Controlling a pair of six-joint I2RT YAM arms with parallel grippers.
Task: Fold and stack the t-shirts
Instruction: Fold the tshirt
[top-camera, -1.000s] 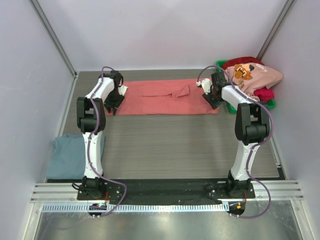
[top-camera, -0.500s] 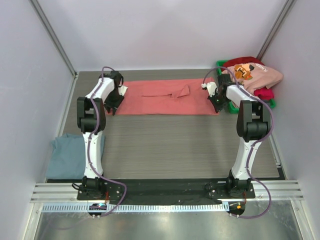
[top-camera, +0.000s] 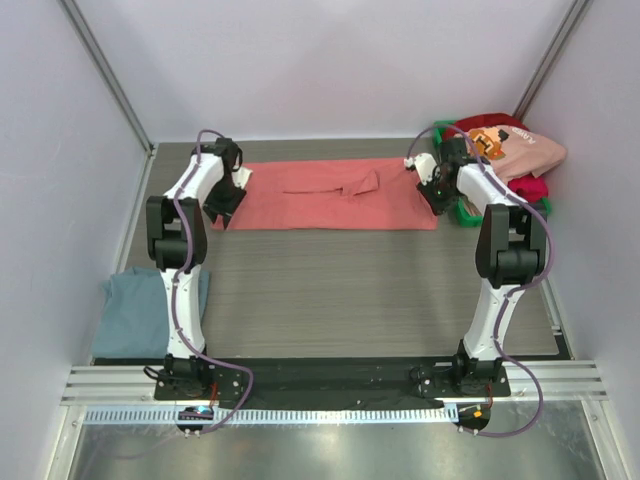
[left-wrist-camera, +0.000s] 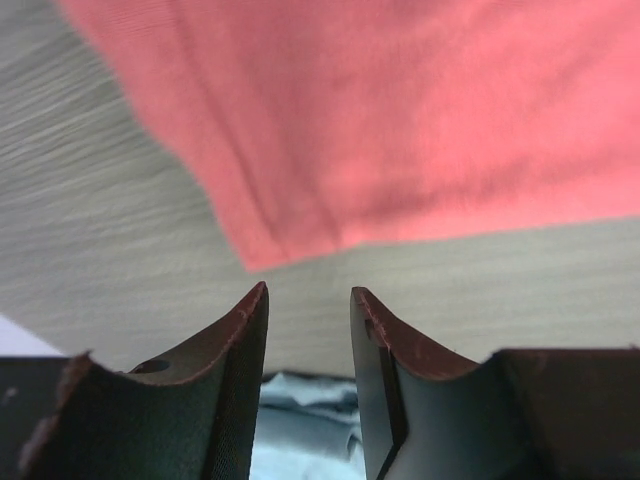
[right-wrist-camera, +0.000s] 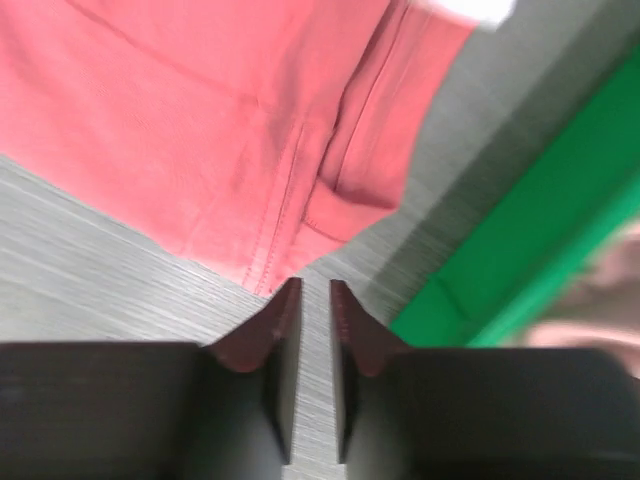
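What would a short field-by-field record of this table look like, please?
folded into a long strip: salmon-red shirt, flat on the far part of the table
left gripper: open, empty, just off a corner of that shirt
right gripper: narrowly open, empty, at the shirt's hem beside the green bin
on the bin: pink printed shirt over a crimson shirt
near left: grey-blue shirt
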